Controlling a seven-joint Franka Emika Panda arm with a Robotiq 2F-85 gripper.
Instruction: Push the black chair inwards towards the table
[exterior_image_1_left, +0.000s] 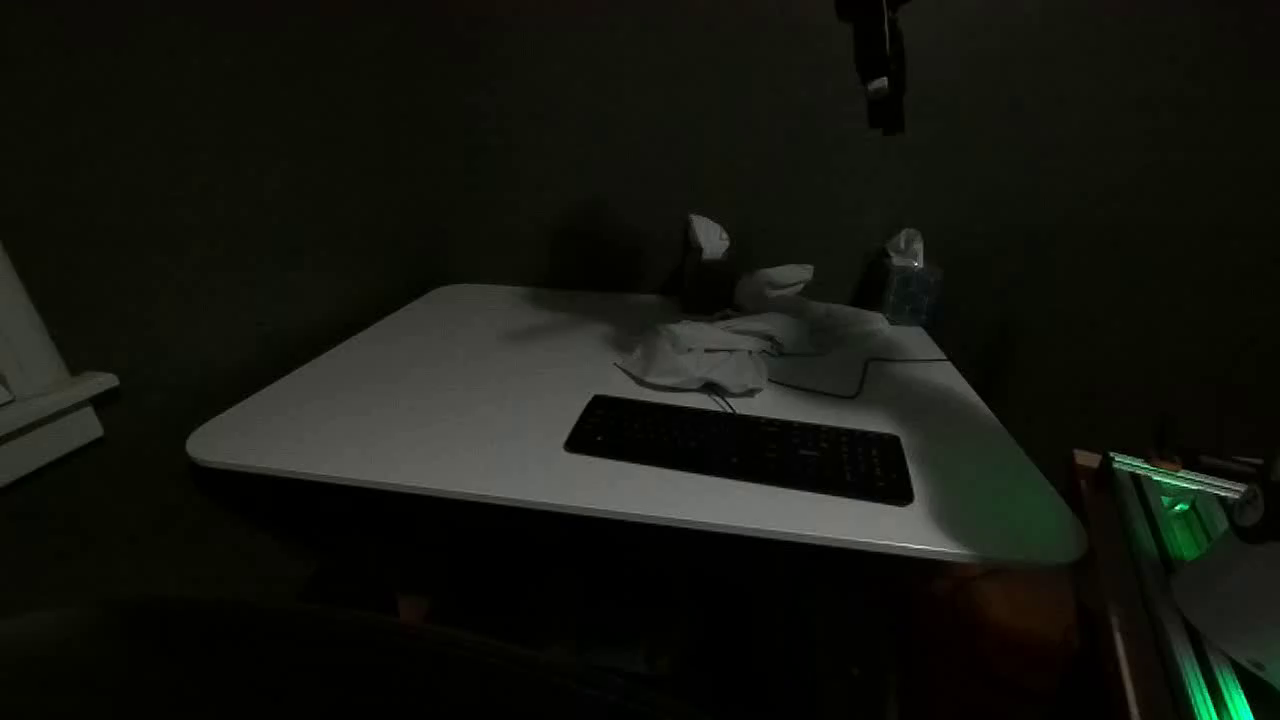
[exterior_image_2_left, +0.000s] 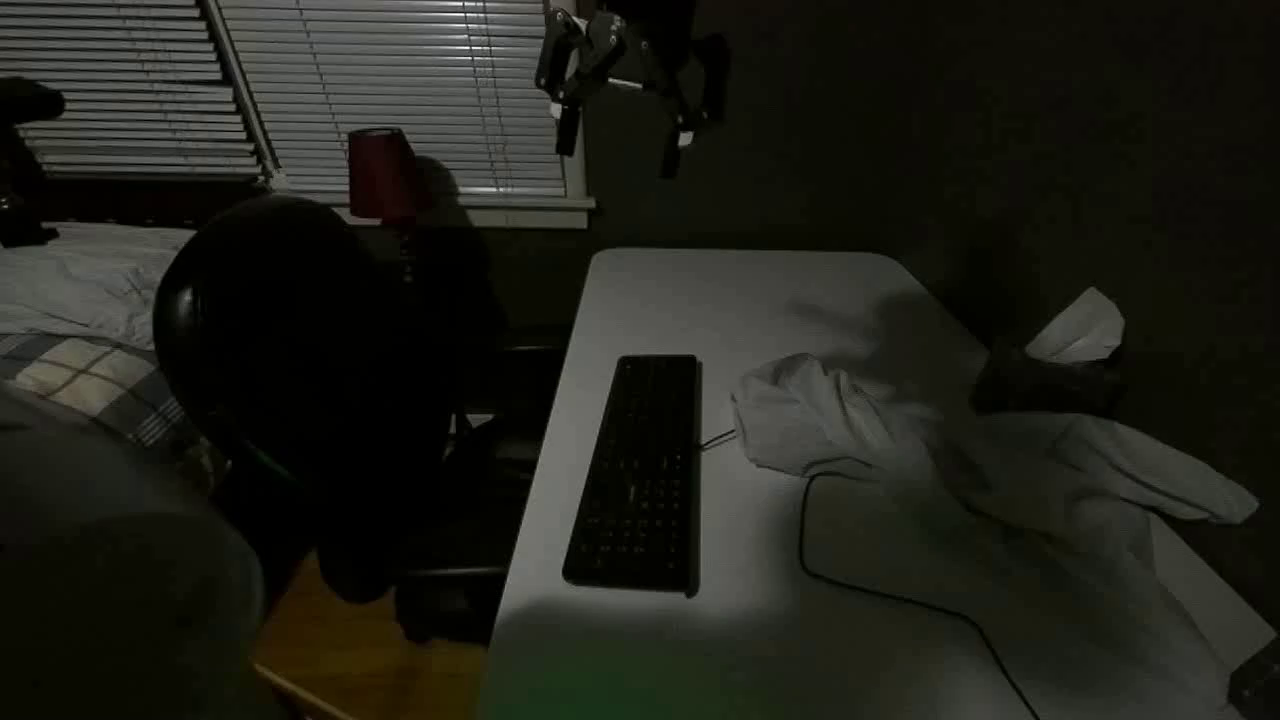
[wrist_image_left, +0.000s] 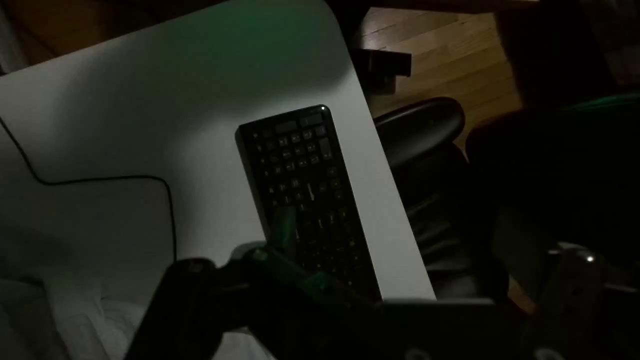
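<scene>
The black chair (exterior_image_2_left: 290, 350) stands upright at the long front edge of the white table (exterior_image_2_left: 740, 290), its domed backrest away from the table. In the wrist view its armrest (wrist_image_left: 422, 125) and creased seat meet the table's edge (wrist_image_left: 372, 165), which hides part of them. In an exterior view only a dim rounded edge, likely its backrest (exterior_image_1_left: 230, 640), shows below the table (exterior_image_1_left: 400, 400). My gripper (exterior_image_2_left: 620, 150) is open and empty, high above the table's far end in that view. It also shows at the top of an exterior view (exterior_image_1_left: 886, 120) and low in the wrist view (wrist_image_left: 402, 225).
A black keyboard (exterior_image_1_left: 740, 450) lies near the table's front edge. Behind it are a crumpled cloth (exterior_image_1_left: 700, 355), a cable and tissue boxes (exterior_image_1_left: 910, 290). A bed (exterior_image_2_left: 90, 280) and red lamp (exterior_image_2_left: 380, 175) stand beyond the chair. A metal frame (exterior_image_1_left: 1150, 540) stands beside the table.
</scene>
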